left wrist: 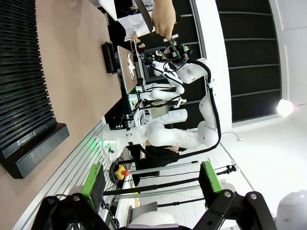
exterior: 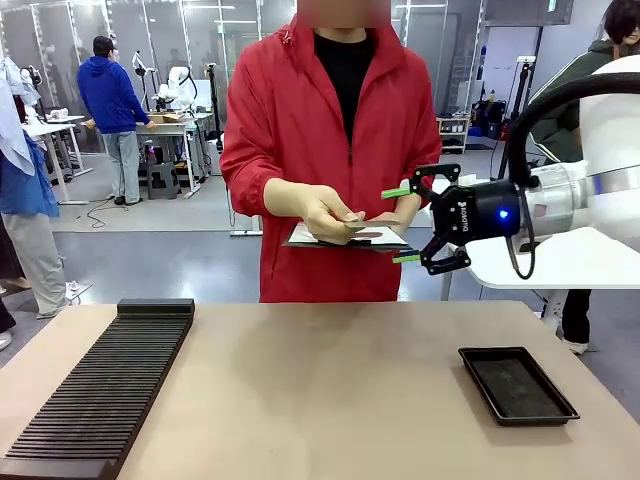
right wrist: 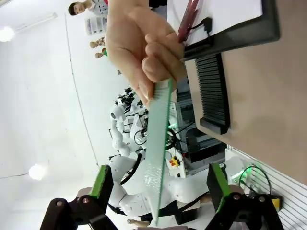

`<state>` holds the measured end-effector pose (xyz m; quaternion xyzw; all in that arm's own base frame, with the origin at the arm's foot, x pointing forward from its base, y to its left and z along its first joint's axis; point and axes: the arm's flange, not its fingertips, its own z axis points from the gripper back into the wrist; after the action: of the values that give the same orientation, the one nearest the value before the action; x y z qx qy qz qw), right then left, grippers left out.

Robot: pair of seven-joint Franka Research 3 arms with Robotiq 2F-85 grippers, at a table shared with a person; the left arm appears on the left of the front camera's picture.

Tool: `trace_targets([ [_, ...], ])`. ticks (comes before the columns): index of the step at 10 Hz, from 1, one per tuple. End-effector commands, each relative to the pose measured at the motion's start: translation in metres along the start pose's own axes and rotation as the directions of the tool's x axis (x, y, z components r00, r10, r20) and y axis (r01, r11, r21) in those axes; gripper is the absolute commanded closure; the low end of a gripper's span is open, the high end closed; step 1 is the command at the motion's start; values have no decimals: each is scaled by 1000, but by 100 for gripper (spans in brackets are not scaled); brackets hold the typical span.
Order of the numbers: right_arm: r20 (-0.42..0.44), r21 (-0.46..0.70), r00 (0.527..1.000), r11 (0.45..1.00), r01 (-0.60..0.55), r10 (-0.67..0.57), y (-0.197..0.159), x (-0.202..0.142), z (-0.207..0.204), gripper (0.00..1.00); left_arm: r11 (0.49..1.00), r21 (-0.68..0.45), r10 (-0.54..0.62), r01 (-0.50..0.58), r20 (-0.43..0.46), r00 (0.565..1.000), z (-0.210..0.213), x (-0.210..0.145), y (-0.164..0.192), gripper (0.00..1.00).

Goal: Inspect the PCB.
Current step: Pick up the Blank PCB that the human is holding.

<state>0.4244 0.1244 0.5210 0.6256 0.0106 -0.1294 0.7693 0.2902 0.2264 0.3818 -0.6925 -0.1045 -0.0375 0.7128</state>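
Across the table, a person in a red jacket holds the PCB (right wrist: 160,148) out in one hand (right wrist: 139,52). It is a thin green board, seen edge-on in the right wrist view. It reaches down between the two green-padded fingers of my right gripper (right wrist: 159,187), which stands open with a gap on each side of the board. In the front view the right gripper (exterior: 402,226) hangs in the air beside the person's hand (exterior: 322,211) and the PCB (exterior: 378,222). My left gripper (left wrist: 151,181) is open and holds nothing, well away from the board.
The person's other hand holds a black clipboard (exterior: 345,238) under the board. A long black slotted rack (exterior: 100,390) lies on the table (exterior: 320,390) at front left. A shallow black tray (exterior: 517,384) sits at front right.
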Motion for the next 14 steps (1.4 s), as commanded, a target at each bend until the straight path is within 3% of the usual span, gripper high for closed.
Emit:
trace_targets([
  [1, -41, 48, 999, 999, 22, -20, 2, 8, -8, 0, 1000, 6, 7, -7, -4, 1000, 1, -2, -2, 0],
  [4, -118, 105, 991, 992, 75, -62, -10, 7, -17, 0, 1000, 6, 7, -7, -4, 1000, 1, -2, -2, 0],
  [5, -133, 131, 989, 989, 75, -57, -16, 5, -17, 16, 1000, 6, 7, -7, -4, 1000, 1, -2, -2, 0],
  [6, -136, 142, 989, 986, 83, -64, -20, 5, -18, 19, 1000, 6, 7, -7, -4, 1000, 1, -2, -2, 0],
  [7, -154, 156, 986, 984, 85, -60, -22, 5, -19, 35, 1000, 6, 7, -7, -4, 1000, 1, -2, -2, 0],
  [8, -155, 157, 985, 983, 96, -71, -22, 4, -20, 38, 1000, 6, 7, -7, -4, 1000, 1, -2, -2, 0],
  [9, -162, 154, 984, 983, 102, -77, -22, 1, -21, 54, 1000, 6, 7, -7, -4, 1000, 1, -2, -2, 0],
  [10, -162, 161, 983, 980, 117, -91, -25, -2, -19, 58, 1000, 6, 7, -7, -4, 1000, 1, -2, -2, 0],
  [11, -160, 170, 981, 976, 137, -110, -29, -6, -18, 74, 1000, 6, 7, -7, -4, 1000, 1, -2, -2, 0],
  [12, -152, 182, 978, 969, 167, -140, -35, -10, -19, 77, 1000, 6, 7, -7, -4, 1000, 1, -2, -2, 0],
  [13, -145, 188, 977, 966, 180, -154, -39, -12, -20, 93, 1000, 6, 7, -7, -4, 1000, 1, -2, -2, 0],
  [14, -144, 199, 978, 964, 179, -152, -39, -12, -20, 96, 1000, 6, 7, -7, -4, 1000, 1, -2, -2, 0],
])
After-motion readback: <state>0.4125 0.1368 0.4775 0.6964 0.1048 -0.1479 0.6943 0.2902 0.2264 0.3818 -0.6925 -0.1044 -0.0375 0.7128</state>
